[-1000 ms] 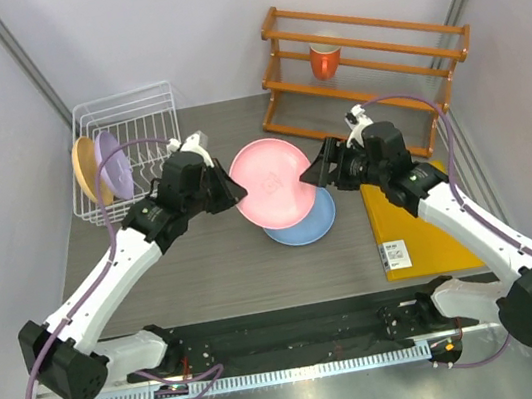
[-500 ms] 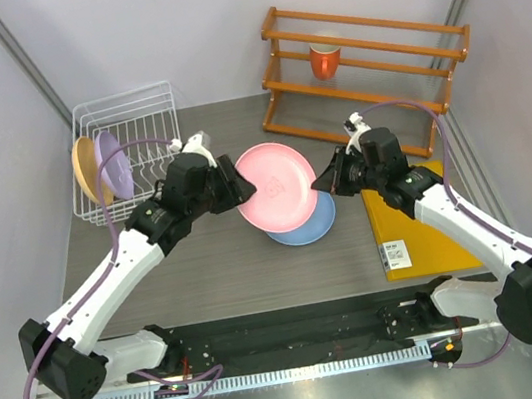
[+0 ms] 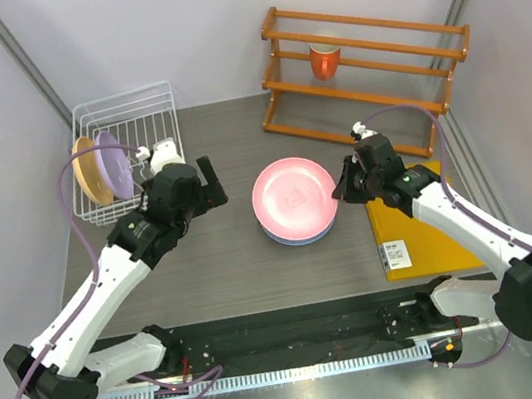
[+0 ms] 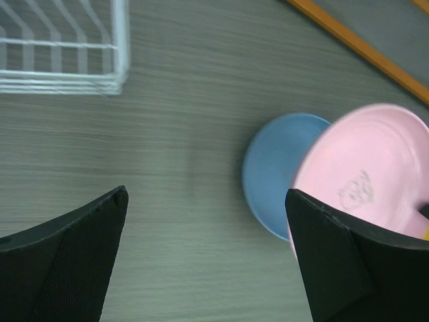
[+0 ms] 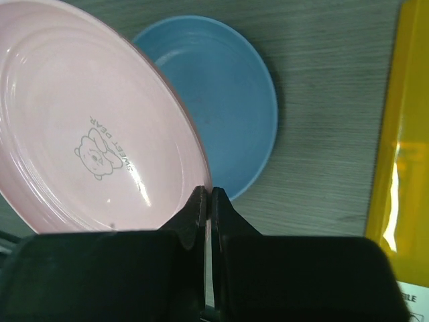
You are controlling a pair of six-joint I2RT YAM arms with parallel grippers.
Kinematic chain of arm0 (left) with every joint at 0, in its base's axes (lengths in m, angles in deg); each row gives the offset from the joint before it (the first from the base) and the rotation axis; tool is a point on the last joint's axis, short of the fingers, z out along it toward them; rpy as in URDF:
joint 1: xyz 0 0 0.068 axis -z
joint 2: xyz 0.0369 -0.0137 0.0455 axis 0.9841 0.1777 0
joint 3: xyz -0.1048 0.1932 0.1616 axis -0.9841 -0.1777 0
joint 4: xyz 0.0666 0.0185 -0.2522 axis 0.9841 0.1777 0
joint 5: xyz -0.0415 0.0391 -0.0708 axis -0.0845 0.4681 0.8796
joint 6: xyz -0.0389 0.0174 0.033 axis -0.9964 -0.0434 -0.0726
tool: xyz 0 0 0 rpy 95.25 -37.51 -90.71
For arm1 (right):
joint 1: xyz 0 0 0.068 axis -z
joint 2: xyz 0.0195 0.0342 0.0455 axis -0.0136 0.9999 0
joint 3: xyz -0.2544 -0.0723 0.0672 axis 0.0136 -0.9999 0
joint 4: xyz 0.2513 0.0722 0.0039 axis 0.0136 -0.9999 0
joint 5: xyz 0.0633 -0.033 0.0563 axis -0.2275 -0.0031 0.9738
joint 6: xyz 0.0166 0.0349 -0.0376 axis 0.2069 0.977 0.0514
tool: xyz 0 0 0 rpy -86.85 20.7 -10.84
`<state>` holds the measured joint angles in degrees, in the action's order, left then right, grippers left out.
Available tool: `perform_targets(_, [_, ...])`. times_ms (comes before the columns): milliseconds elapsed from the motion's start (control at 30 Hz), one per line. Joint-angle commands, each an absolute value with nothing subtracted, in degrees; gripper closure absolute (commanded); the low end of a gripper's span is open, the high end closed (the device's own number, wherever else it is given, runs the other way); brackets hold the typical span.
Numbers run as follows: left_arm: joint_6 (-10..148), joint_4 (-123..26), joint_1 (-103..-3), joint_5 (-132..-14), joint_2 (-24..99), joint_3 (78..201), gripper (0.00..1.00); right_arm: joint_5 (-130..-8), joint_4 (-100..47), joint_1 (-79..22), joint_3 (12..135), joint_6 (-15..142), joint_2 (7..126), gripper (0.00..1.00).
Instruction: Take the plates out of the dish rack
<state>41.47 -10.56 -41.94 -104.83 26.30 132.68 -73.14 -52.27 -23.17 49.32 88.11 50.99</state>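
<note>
A grey wood-grain table [image 3: 225, 257] between pale walls. A yellow board [image 3: 419, 236] lies at four o'clock. At centre, the right gripper [image 5: 208, 201] is pinched narrow on the rim of the pink plate [image 3: 292, 192], held tilted over the blue plate [image 5: 228, 94] flat on the table; whether the two touch is unclear. At nine o'clock of them, the left gripper [image 3: 209, 183] hangs spread wide, empty. At ten o'clock, the purple plate [image 3: 115, 165] and yellow plate [image 3: 90, 172] stand upright in the rack [image 3: 120, 106]. At one o'clock, a wooden shelf [image 3: 367, 72] carries a cup [image 3: 326, 59].
</note>
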Motion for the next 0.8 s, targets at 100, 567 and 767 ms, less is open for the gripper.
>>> perform_targets(100, [51.74, -7.8, -42.15, -128.66, 22.83, 133.57, 0.01, -81.06, -51.43, -23.22, 51.47, 85.37, 56.97, 0.99])
perform_targets(567, [58.17, -13.61, -56.03, -125.08, 25.2, 132.08, 0.01, -78.26, -44.38, -21.46, 55.16, 83.7, 71.91, 0.98])
perform_targets(767, [59.66, -16.42, -59.98, -123.31, 28.62, 131.99, 0.01, -77.64, -43.94, -21.46, 55.34, 82.91, 73.41, 0.5])
